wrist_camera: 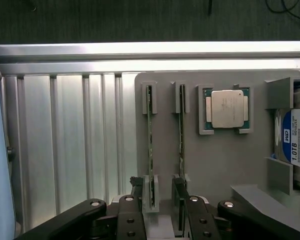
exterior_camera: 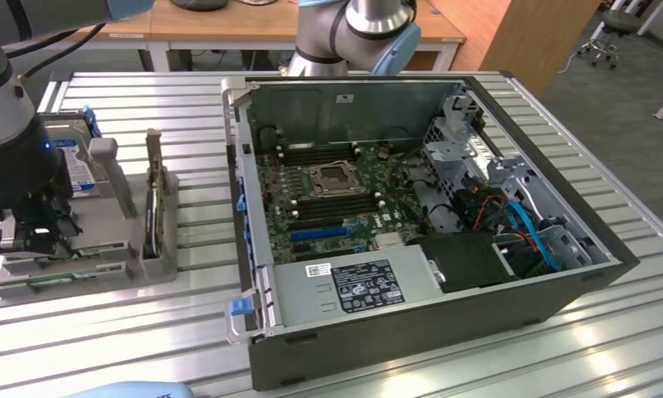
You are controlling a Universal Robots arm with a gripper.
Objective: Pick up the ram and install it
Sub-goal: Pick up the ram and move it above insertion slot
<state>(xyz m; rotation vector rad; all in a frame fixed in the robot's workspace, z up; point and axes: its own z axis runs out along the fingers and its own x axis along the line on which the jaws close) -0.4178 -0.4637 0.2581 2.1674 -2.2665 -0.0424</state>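
Wrist view: gripper (wrist_camera: 158, 194) jaws apart, straddling one end of ram (wrist_camera: 150, 135) standing on edge in holder (wrist_camera: 220, 165). Judged light, stiff, fragile; grip flat faces, upper edge.

Silver-grey arm (exterior_camera: 5, 116) tubes, pale blue joint caps (exterior_camera: 396, 46), black cables (exterior_camera: 55, 43) trailing beside, black tool (wrist_camera: 157, 184) linkages, round silver pins (wrist_camera: 94, 203), dark narrow fingers (wrist_camera: 136, 186)
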